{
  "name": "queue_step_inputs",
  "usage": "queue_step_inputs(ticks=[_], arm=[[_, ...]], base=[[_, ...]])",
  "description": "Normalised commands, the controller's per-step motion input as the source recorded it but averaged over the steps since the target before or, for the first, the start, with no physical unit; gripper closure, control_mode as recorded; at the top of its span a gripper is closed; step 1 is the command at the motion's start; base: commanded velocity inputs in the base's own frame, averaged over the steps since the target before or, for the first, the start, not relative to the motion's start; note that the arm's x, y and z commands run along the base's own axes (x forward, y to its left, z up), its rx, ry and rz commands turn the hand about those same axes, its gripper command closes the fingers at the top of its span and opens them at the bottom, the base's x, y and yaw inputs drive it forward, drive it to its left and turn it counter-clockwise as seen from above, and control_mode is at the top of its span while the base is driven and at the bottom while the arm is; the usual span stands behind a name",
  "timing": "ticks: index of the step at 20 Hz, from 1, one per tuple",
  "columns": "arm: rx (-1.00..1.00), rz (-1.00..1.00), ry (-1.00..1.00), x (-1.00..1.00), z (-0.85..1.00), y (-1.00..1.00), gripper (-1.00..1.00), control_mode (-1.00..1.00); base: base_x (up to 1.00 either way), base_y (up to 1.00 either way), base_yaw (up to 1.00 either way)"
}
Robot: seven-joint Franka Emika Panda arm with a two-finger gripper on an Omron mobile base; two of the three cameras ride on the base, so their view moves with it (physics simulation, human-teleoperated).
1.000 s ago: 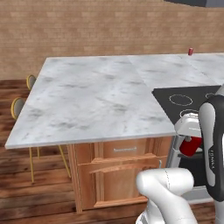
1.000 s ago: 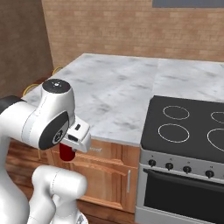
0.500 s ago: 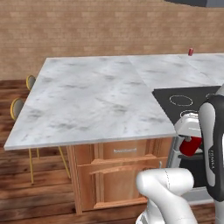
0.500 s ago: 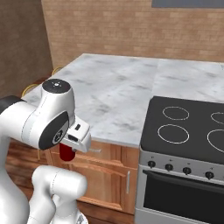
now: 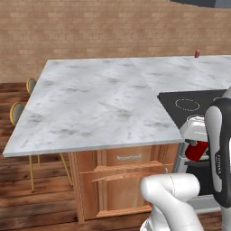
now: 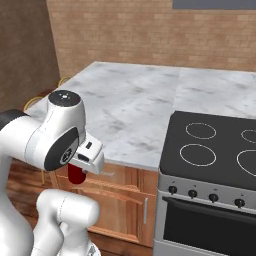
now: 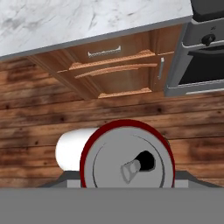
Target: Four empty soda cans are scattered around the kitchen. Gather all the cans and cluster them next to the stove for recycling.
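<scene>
Little change since the earlier frames: arm and held can keep their pose, but the base has moved slightly, both base views a little shifted.

Left to right, left base view: two round-seat stools (image 5: 18,113) at the far left edge of the island; marble surface (image 5: 99,103) bare across its middle; one small red soda can (image 5: 197,53) upright at the far back right of the surface, well apart from the arm; black stove (image 5: 189,101) cooktop at right; then the arm, with a second red soda can (image 5: 196,151) held low in front of the oven, below surface height.

Right base view: the held can (image 6: 75,174) hangs under the wrist at lower left, beside the wooden cabinet (image 6: 125,195); stove (image 6: 215,150) to the right.

Hand view: gripper (image 7: 127,183) clenched on the red can (image 7: 127,159), lid and pull-tab facing the camera, wood floor (image 7: 43,113) beyond. Fingertips hidden by the can.

Count: red cans 2 (one held, one on the far surface). Pink-purple and blue cans: 0 seen. Burner rings seen: 4 in the right base view. Oven knobs: 4.

Risks (judgement):
- Can is carried below the surface edge; lifting straight toward the stove could knock it against the surface lip or oven front and twist it out of the grip.
- Empty can is light, thin; set down tilted beside the cooktop, it may topple and roll.
- Placing on the glass instead of beside it would miss the goal.
</scene>
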Motion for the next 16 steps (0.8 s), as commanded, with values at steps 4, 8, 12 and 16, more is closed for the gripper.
queue_step_inputs(ticks=[4,8,12,16], arm=[[0.0,0.0,0.0,0.0,0.0,0.0,1.0,1.0],[0.0,0.0,0.0,0.17,-0.13,-0.18,1.0,-1.0],[-0.01,0.0,0.0,0.21,-0.19,-0.3,1.0,-1.0],[-0.04,0.0,-0.03,0.3,-0.2,-0.38,1.0,-1.0]], base=[[0.25,-0.23,0.0],[0.07,-0.06,0.0],[0.0,0.0,0.0],[0.0,0.0,0.0]])
